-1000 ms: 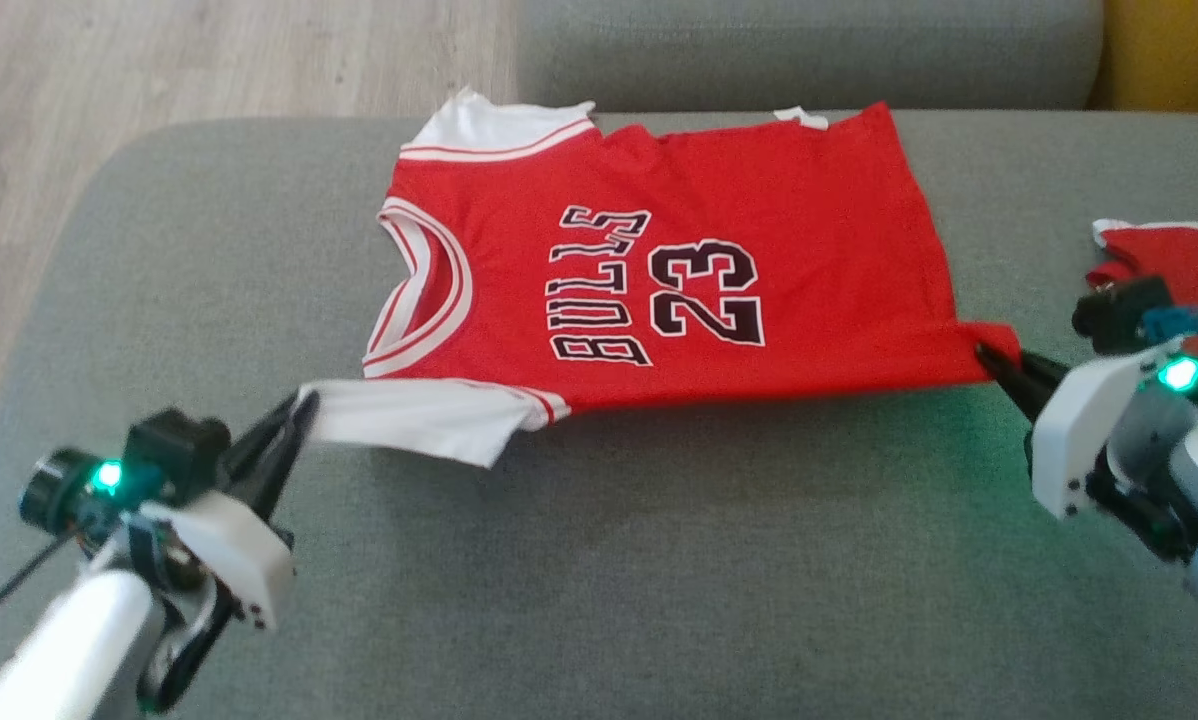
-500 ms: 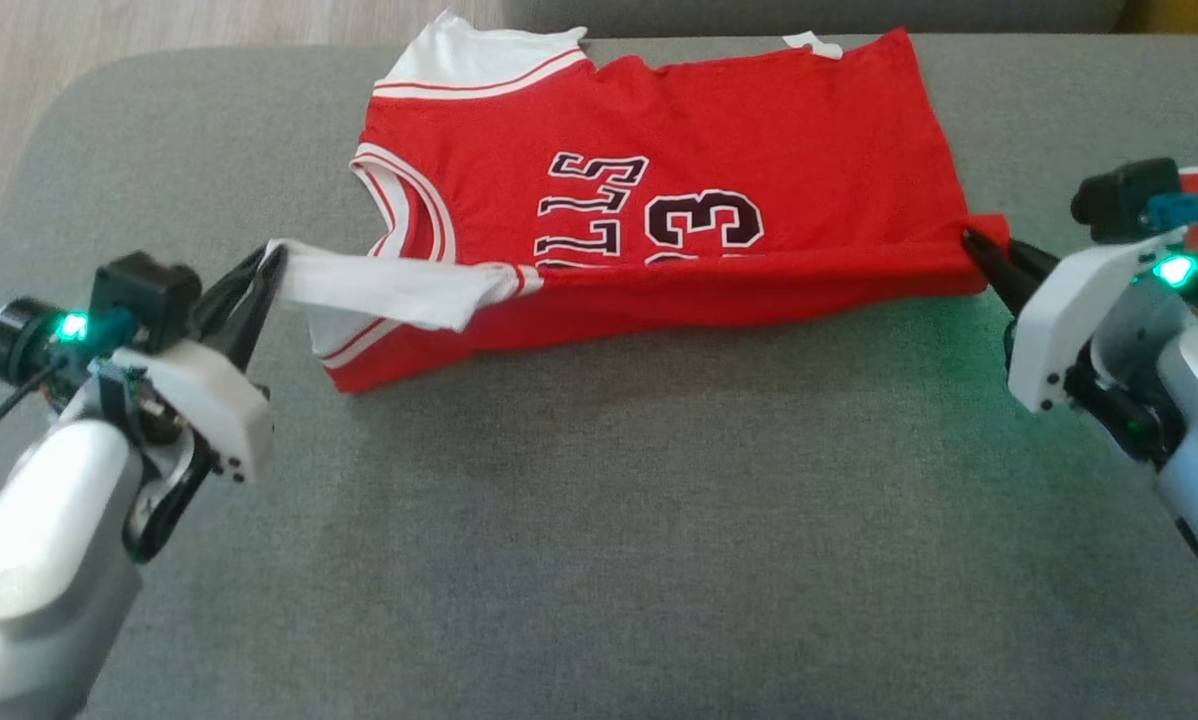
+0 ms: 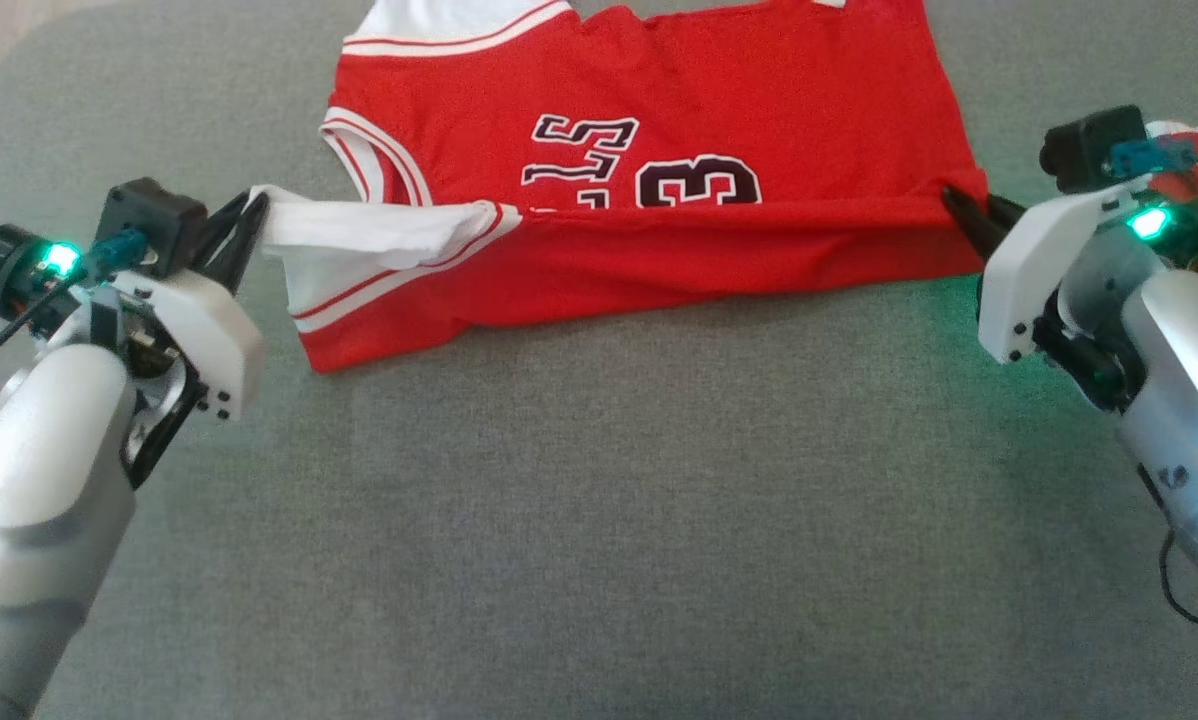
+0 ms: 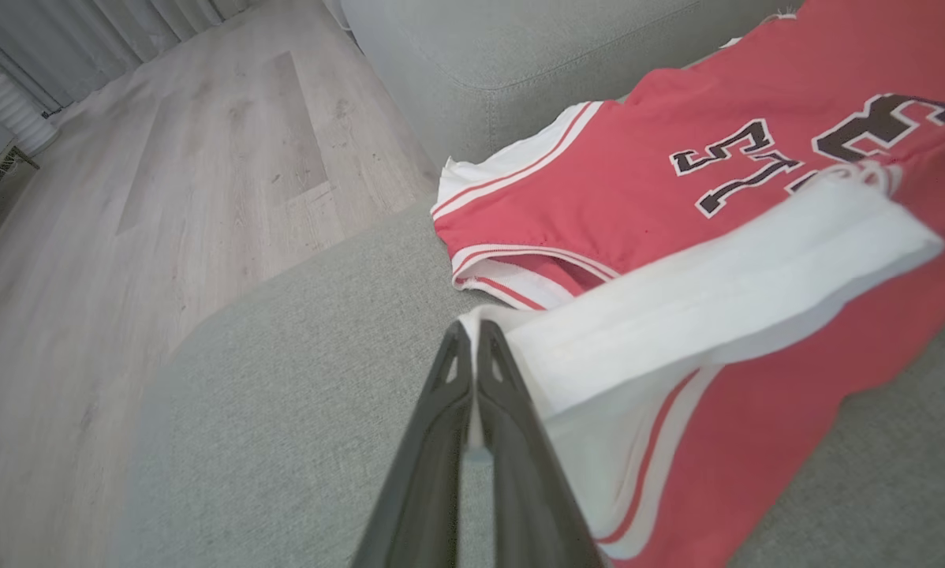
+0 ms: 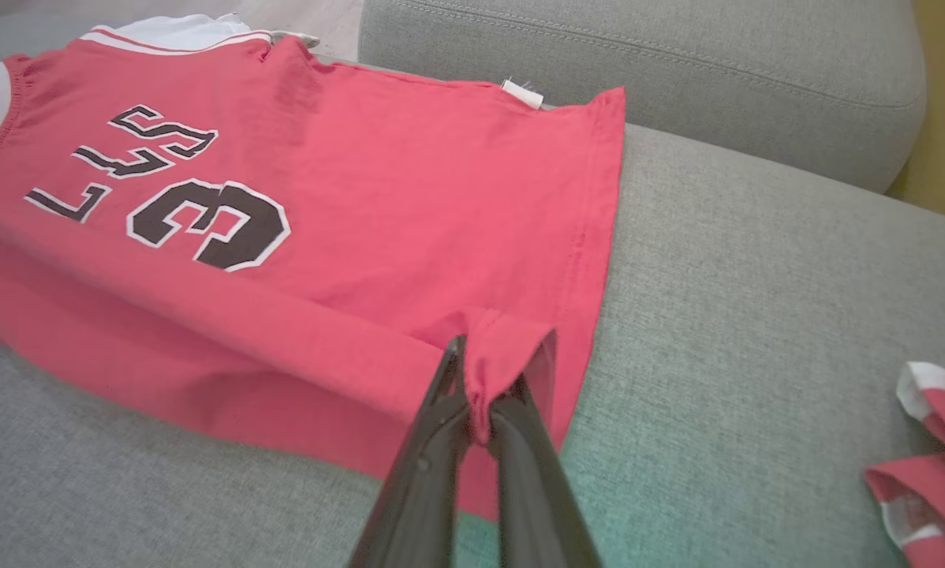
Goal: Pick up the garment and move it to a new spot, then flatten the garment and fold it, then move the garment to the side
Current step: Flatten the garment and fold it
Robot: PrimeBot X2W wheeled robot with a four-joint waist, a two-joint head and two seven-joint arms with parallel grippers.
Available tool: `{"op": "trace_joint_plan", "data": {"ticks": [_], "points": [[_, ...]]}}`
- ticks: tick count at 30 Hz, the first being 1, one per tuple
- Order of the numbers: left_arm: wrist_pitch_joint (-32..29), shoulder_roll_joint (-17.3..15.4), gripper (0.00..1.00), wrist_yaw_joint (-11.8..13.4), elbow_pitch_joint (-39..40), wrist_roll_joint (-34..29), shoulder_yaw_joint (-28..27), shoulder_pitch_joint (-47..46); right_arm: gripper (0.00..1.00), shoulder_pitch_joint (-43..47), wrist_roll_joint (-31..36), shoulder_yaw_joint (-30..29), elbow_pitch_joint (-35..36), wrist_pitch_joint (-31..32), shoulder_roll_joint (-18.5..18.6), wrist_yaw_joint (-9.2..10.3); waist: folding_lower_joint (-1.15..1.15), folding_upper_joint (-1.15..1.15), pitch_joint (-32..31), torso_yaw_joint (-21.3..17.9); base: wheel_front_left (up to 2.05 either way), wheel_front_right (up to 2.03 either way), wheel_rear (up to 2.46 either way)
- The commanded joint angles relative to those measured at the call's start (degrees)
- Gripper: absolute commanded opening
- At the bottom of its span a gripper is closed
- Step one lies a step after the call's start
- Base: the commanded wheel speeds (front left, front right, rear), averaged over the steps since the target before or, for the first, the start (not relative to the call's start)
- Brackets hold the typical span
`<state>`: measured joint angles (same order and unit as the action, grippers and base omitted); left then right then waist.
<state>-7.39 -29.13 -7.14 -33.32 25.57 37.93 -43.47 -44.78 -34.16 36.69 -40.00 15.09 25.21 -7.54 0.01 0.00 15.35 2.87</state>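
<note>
The garment (image 3: 679, 120) is a red jersey with white sleeves and black lettering, spread on a grey sofa seat (image 3: 599, 520). Its near long edge is lifted and carried over the front, hiding the lower part of the print. My left gripper (image 3: 251, 205) is shut on the white sleeve (image 3: 359, 225) at the collar end; the left wrist view shows the sleeve (image 4: 717, 292) pinched at the gripper (image 4: 472, 335). My right gripper (image 3: 954, 200) is shut on the red hem corner, seen bunched in the gripper (image 5: 484, 371) in the right wrist view, with the garment (image 5: 362, 197) beyond.
A second red and white garment (image 5: 934, 442) lies on the seat at the right, behind my right wrist (image 3: 1194, 165). The sofa backrest (image 5: 638, 71) runs along the far side. Wooden floor (image 4: 165, 197) lies past the seat's left end. Bare cushion stretches in front.
Both grippers have lifted the near edge and carried it away from me over the jersey, covering the lower print. The camera has tilted down, shifting the whole picture upward.
</note>
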Motion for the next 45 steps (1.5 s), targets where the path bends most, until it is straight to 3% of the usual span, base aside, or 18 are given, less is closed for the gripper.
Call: {"op": "trace_joint_plan", "data": {"ticks": [1, 7, 8, 9, 10, 14, 18, 21, 25, 29, 32, 39, 45], "points": [[0.74, -1.87, 0.00, -0.11, 0.14, -0.40, -1.54, -4.02, 0.00, -1.80, 0.50, 0.28, 0.48, -0.74, -0.34, 0.05, -0.01, 0.00, 0.84, -0.19, 0.00, 0.00, 0.00], [2.29, 0.05, 0.00, -0.26, -4.27, -1.11, 1.09, -8.31, 0.00, -5.48, 1.61, 0.86, -2.86, -1.74, -2.18, 0.05, -0.01, 0.00, 3.40, -0.59, 0.00, 0.00, 0.00], [2.64, 0.39, 0.17, -0.27, -5.03, -1.19, 1.38, -9.11, 0.00, -6.22, 1.95, 0.94, -3.47, -1.97, -2.47, 0.05, -0.01, 0.00, 3.87, -0.68, 0.00, 0.00, 0.00], [3.09, 0.75, 0.60, -0.28, -5.80, -1.32, 1.64, -9.93, 0.34, -7.03, 2.55, 0.93, -4.16, -2.47, -2.69, 0.05, -0.01, 0.00, 4.31, -0.74, 0.00, 0.00, 0.00], [3.67, 1.11, 1.00, -0.29, -6.59, -1.47, 1.81, -10.73, 0.97, -7.86, 3.22, 0.69, -5.03, -3.09, -2.92, 0.05, -0.01, 0.00, 4.75, -0.79, 0.00, 0.00, 0.00], [9.37, 3.41, 1.00, 1.60, -9.85, -1.50, 0.67, -13.06, 1.00, -10.60, 4.62, -3.39, -9.51, -7.12, -5.46, 0.05, -0.01, 0.00, 5.73, -0.93, 0.00, 0.00, 0.00], [18.28, 5.59, 1.00, 5.69, -12.63, -0.91, -2.02, -13.93, 1.00, -11.34, 5.78, -6.36, -11.38, -13.60, -8.22, 0.05, -0.01, 0.00, 5.48, -1.08, 0.00, 0.00, 0.00], [21.68, 7.40, 1.00, 8.60, -12.67, 0.85, -5.46, -13.75, 1.00, -10.59, 5.76, -9.74, -12.02, -20.33, -9.58, 0.05, -0.01, 0.00, 4.25, -0.91, 0.00, 0.00, 0.00], [22.34, 8.53, 1.00, 11.64, -4.51, 0.07, -10.45, -10.50, 1.00, -8.33, 5.90, -15.01, -12.10, -28.12, -11.88, 0.05, -0.01, 0.00, 2.03, -0.83, 0.00, 0.00, 0.00], [22.36, 9.70, 1.00, 13.65, 3.66, -1.49, -14.85, -3.40, 1.00, -5.26, 6.81, -19.17, -9.85, -29.84, -14.33, 0.05, -0.01, 0.00, -0.29, -0.98, 0.00, 0.00, 0.00], [22.37, 11.46, 1.00, 15.04, 9.86, -3.33, -18.27, 4.09, 1.00, -0.15, 10.15, -25.05, -2.88, -30.04, -16.59, 0.05, -0.01, 0.00, -2.59, -1.09, 0.00, 0.00, 0.00], [22.38, 17.08, 1.00, 15.50, 18.09, -6.64, -24.50, 19.06, 1.00, 17.98, 19.82, -35.16, 14.55, -30.07, -21.84, 0.05, -0.01, 0.00, -6.57, -1.28, 0.00, 0.00, 0.00], [22.38, 20.70, 1.00, 14.03, 19.38, -8.48, -28.56, 26.81, 1.00, 28.55, 18.39, -34.18, 23.24, -30.08, -22.30, 0.05, -0.01, 0.00, -7.62, -1.65, 0.00, 0.00, 0.00]]}}
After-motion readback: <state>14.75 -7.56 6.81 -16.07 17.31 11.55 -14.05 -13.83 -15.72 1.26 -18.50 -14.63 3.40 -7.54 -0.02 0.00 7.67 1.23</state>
